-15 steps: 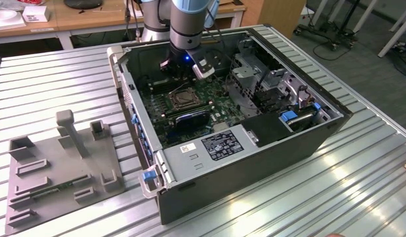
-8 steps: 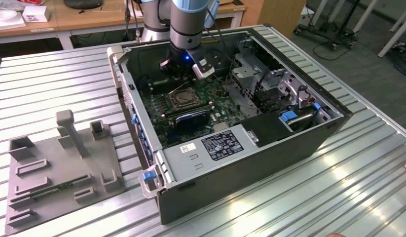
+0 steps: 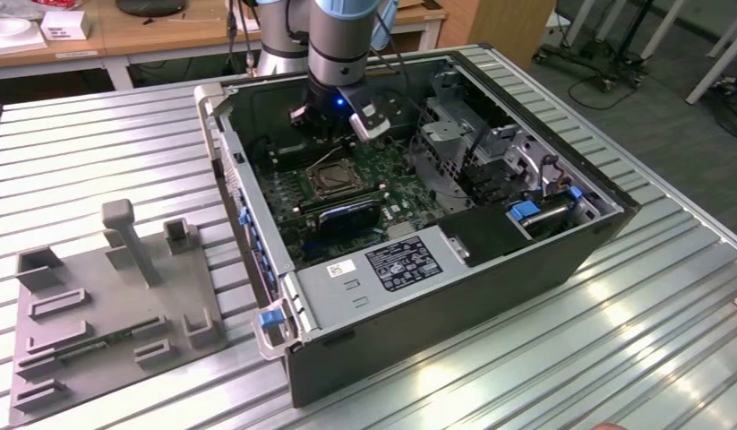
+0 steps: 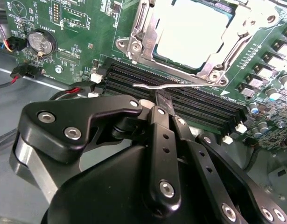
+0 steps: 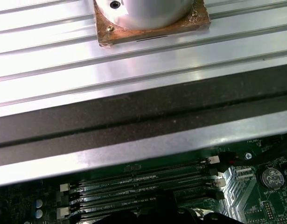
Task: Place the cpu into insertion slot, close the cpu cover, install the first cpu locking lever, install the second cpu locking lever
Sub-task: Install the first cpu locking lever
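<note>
The cpu (image 4: 190, 28) lies flat in the insertion slot (image 3: 332, 179), its silver-grey top showing through the window of the cpu cover (image 4: 144, 35). The cover lies down over the chip. One thin silver locking lever (image 4: 180, 84) runs along the socket's edge beside the black memory slots (image 4: 204, 107). My gripper (image 4: 164, 100) is shut, with nothing held. Its tip sits right at that lever; I cannot tell whether they touch. In the exterior view the gripper (image 3: 325, 141) hangs inside the open computer case (image 3: 464, 296), just behind the socket.
The green motherboard (image 4: 78, 28) carries a coin battery (image 4: 42, 42) and red-black cables (image 4: 26, 72). Case walls and a drive cage (image 3: 488, 152) hem in the arm. A grey fixture plate (image 3: 106, 305) lies on the slatted table at the exterior view's left.
</note>
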Tool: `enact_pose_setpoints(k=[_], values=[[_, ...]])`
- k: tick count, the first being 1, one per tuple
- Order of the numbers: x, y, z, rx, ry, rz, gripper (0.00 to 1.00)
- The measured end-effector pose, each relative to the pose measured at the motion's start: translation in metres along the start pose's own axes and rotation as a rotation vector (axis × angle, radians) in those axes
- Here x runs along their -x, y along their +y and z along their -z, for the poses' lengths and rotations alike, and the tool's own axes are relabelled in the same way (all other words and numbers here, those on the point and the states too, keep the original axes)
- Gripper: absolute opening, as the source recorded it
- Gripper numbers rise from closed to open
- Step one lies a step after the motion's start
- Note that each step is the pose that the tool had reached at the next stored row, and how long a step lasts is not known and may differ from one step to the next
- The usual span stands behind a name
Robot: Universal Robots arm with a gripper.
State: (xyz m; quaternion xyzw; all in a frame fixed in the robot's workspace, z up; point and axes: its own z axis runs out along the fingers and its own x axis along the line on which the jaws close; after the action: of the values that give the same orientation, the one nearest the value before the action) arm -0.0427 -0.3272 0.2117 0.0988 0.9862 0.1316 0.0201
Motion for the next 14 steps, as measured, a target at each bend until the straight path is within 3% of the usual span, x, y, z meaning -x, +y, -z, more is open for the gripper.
enact_pose_setpoints(k=[4,8,14], values=[[-0.0007,0.0007,0.0000,0.0028,0.0002,0.000,0.10],[-0.0022,0.0010,-0.0001,0.0123,0.0006,0.000,0.10],[-0.0048,0.0005,-0.0005,0.0151,-0.0015,0.000,0.10]])
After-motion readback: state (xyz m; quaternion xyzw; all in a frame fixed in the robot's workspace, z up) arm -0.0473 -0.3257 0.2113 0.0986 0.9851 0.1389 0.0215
